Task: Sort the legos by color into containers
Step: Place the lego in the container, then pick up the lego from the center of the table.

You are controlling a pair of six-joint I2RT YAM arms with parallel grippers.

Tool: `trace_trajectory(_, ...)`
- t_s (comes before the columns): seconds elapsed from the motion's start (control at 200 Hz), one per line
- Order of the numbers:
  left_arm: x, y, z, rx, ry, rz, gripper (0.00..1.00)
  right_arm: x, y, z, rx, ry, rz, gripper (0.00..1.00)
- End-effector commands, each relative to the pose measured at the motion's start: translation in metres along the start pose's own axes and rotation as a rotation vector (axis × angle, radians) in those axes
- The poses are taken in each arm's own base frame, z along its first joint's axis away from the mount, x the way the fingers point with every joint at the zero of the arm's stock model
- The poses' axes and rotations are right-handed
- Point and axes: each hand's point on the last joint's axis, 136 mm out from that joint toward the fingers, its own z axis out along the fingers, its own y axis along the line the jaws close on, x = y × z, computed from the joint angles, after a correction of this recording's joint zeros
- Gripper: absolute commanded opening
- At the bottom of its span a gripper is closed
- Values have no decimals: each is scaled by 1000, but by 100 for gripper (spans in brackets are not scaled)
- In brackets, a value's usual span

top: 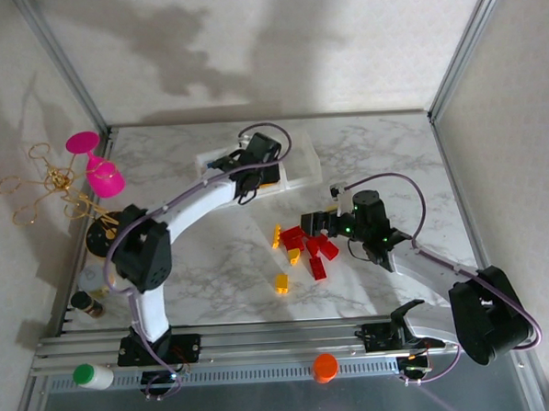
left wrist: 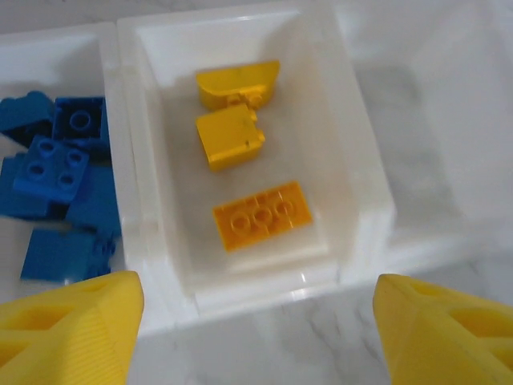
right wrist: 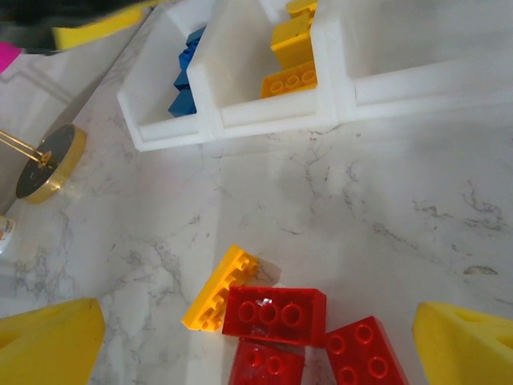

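Observation:
My left gripper (top: 259, 169) (left wrist: 256, 341) hangs open over the containers (top: 298, 167), with nothing between its yellow fingers (left wrist: 68, 329). Below it the middle bin (left wrist: 365, 184) holds three yellow legos (left wrist: 260, 215), and the bin to its left holds several blue legos (left wrist: 52, 168). My right gripper (top: 314, 224) (right wrist: 256, 349) stands open just above a loose pile of red legos (top: 311, 245) (right wrist: 276, 314). A yellow brick (right wrist: 220, 289) leans against the pile. More yellow bricks (top: 281, 282) lie loose near it. The right bin (right wrist: 433, 76) looks empty where it shows.
A pink goblet toy (top: 98, 169) and a gold wire piece stand at the far left by a round black disc (top: 101, 238) (right wrist: 46, 164). A green-capped bottle (top: 90, 374) and an orange cap (top: 325, 367) sit on the front rail.

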Motion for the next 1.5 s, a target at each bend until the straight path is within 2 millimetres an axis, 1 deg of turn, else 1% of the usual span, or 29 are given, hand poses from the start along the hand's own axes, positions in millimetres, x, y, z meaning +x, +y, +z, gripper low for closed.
trace_trajectory(0.0, 24, -3, -28, 40, 19, -14, 75, 10, 2, -7, -8, 39, 15, 99)
trace_trajectory(0.09, 48, 0, -42, 56, 42, -21, 75, 16, 5, -14, -20, 46, 24, 99)
trace_trajectory(0.13, 56, -1, -49, 74, 51, -24, 75, 19, 5, -17, -21, 50, 30, 99)
trace_trajectory(0.19, 73, 2, -53, 74, 76, -29, 74, 25, 3, -21, -6, 60, 46, 99)
trace_trajectory(0.295, 101, 0, -60, 88, 107, -28, 73, 38, -1, -24, 9, 99, 82, 99)
trace_trajectory(0.385, 123, -1, -59, 91, 131, -24, 70, 48, -2, -25, 8, 119, 110, 99)
trace_trajectory(0.456, 139, -2, -54, 90, 157, -21, 68, 53, -4, -25, 11, 126, 125, 99)
trace_trajectory(0.566, 156, -7, -44, 87, 181, -3, 62, 58, -5, -24, 9, 136, 135, 99)
trace_trajectory(0.691, 168, -12, -31, 85, 209, -2, 58, 58, -7, -23, 10, 134, 138, 99)
trace_trajectory(0.776, 172, -19, -25, 101, 216, -3, 53, 57, -6, -22, 8, 132, 138, 99)
trace_trajectory(0.861, 179, -23, -18, 105, 231, 6, 51, 58, -7, -22, 12, 131, 134, 99)
trace_trajectory(0.991, 188, -24, -9, 94, 254, 24, 48, 58, -8, -21, 17, 132, 127, 99)
trace_trajectory(1.187, 194, -20, 1, 64, 258, 33, 45, 58, -10, -20, 20, 133, 121, 99)
trace_trajectory(1.327, 196, -17, 5, 44, 258, 44, 41, 58, -10, -18, 19, 131, 117, 99)
trace_trajectory(1.497, 200, -17, 9, 42, 265, 45, 33, 59, -11, -16, 20, 138, 113, 99)
